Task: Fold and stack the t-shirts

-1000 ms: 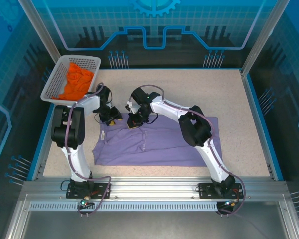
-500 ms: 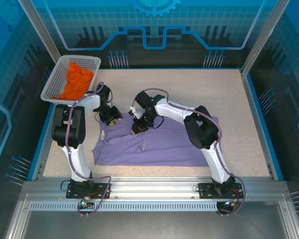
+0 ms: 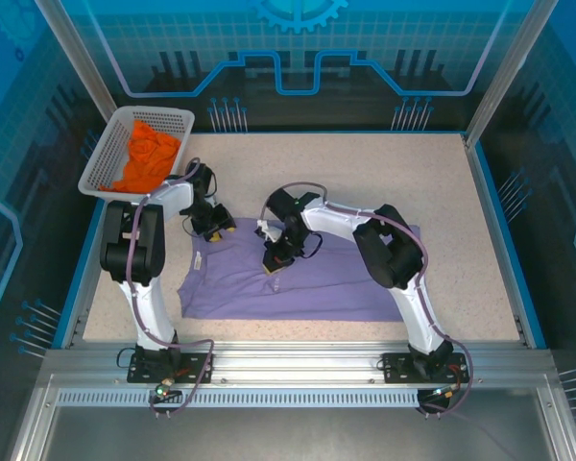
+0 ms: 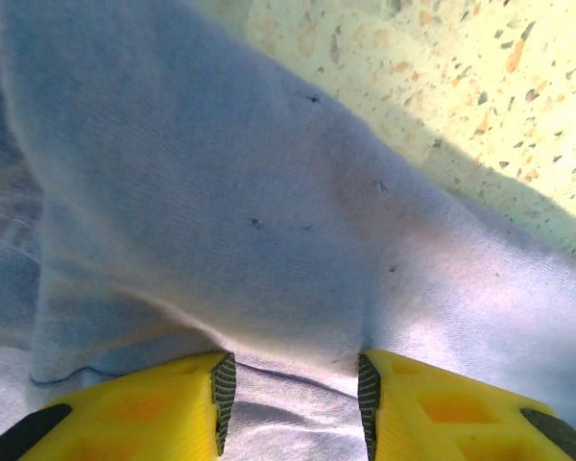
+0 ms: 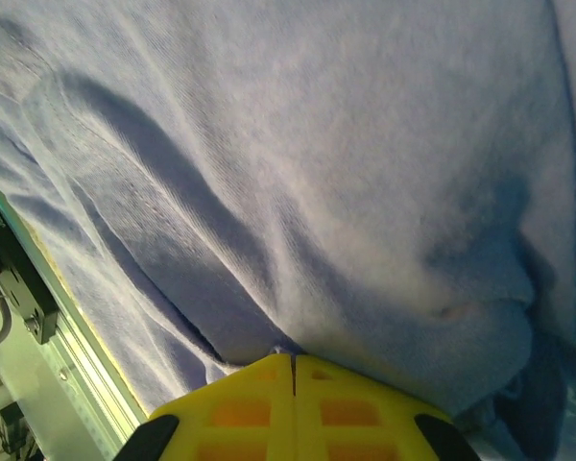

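The lavender t-shirt (image 3: 317,288) lies spread across the near half of the table. My left gripper (image 3: 212,224) sits at its far-left corner. In the left wrist view its yellow fingers (image 4: 173,403) stand partly apart, over a thick fold of the lavender cloth (image 4: 221,192). My right gripper (image 3: 274,259) rests on the shirt's middle, a little left of centre. There its jaws (image 5: 293,357) are shut with a pinch of the cloth (image 5: 346,173) at the tips, and wrinkles spread out from them. The orange t-shirt (image 3: 146,158) lies crumpled in the basket.
The white mesh basket (image 3: 163,112) stands tilted at the far-left corner, just behind the left arm. Bare speckled tabletop (image 3: 384,173) stretches beyond and to the right of the shirt. A blue rim (image 3: 494,221) bounds the table on the right.
My right gripper has moved toward the near edge and slightly right. The left gripper has stayed at its corner.
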{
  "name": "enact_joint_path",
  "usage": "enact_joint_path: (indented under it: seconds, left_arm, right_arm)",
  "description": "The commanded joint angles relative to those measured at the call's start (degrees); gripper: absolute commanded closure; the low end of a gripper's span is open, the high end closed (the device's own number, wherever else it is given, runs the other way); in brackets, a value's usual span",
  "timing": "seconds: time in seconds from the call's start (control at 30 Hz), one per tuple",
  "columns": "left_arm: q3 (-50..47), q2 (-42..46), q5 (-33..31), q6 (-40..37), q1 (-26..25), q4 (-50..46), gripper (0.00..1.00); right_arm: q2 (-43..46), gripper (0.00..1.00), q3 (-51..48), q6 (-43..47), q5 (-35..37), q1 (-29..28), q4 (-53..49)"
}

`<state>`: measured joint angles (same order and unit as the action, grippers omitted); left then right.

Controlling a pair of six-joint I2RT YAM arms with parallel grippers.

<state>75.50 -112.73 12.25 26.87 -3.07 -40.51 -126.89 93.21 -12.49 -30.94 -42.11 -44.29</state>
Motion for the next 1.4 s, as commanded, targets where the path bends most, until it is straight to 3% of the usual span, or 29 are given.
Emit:
enact_joint_path:
  seconds: [0.0,0.1,0.33,0.47,0.57,0.73,0.9,1.0,1.17,1.37]
  left_arm:
    - [1.22,-2.21,-2.69,-0.81,0.08,-0.53,0.58]
    - [1.82,-2.32,-2.76,-0.95,0.08,-0.86,0.57]
    - [2.81,-0.76,-3.99,-1.86,0.08,-2.24,0.55]
    - [3.91,2.08,-3.43,-1.79,0.08,-3.46,0.52]
    - [5.44,5.05,-2.32,-1.66,0.08,-4.39,0.45]
    - [7.91,8.7,-0.37,-1.04,-0.21,-5.72,0.41]
    - [5.75,8.82,1.12,1.94,-1.51,-4.53,0.46]
    - [4.28,6.67,0.47,4.17,-2.67,-4.08,0.51]
    - [1.15,3.29,-1.72,8.97,-4.3,-0.49,0.54]
    - [6.28,-6.04,-4.05,10.74,-6.44,-1.77,0.54]
  right_arm:
    - [3.03,0.89,-2.13,1.1,-0.3,-0.99,-0.35]
    - [4.33,0.7,-3.33,0.4,0.4,-1.02,-0.06]
    - [12.24,0.53,-9.36,-3.04,0.29,-0.71,4.26]
    - [19.01,0.52,-14.96,-6.79,-0.71,1.4,8.32]
    - [24.77,0.52,-20.7,-12.38,0.13,6.24,12.62]
    - [31.1,0.5,-26.7,-20.6,12.61,18.5,11.69]
    - [30.81,0.53,-29.26,-24.77,17.69,31.18,8.98]
    - [29.99,0.53,-29.82,-24.52,18.61,35.69,8.95]
    - [26.3,0.54,-27.87,-24.82,22.21,40.2,4.51]
    - [22.85,0.54,-27.55,-25.87,22.97,42.37,1.7]
